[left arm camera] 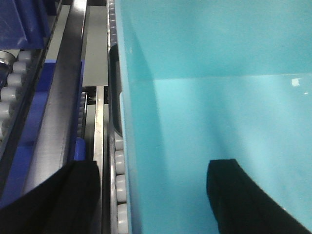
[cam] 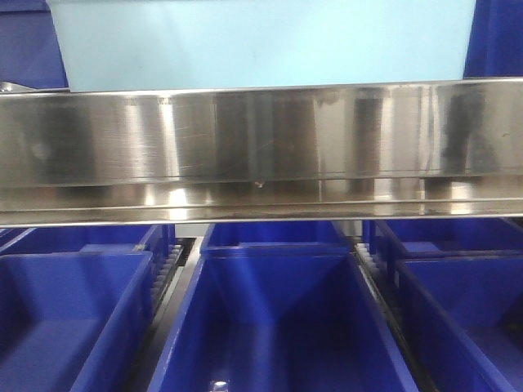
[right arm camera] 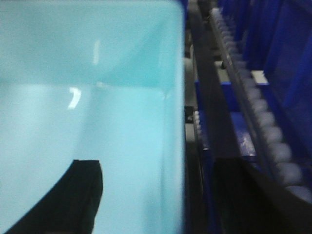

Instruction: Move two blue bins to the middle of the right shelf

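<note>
Front: pale aqua bin [cam: 261, 41] on shelf level above steel rail [cam: 261, 139]; royal-blue bins [cam: 278, 318] below | Left wrist: left claw [left arm camera: 153, 168] spread wide, straddling bin's side wall, one finger inside, rollers [left arm camera: 120, 185] alongside | Right wrist: right claw [right arm camera: 161, 170] spread likewise, straddling opposite wall.

Shiny stainless steel shelf rail [cam: 261, 139] runs right across the front view. Under it sit three deep royal-blue bins: left one [cam: 73, 318], middle one [cam: 278, 327], right one [cam: 470, 318]. Roller tracks [cam: 167, 273] run between them.
</note>
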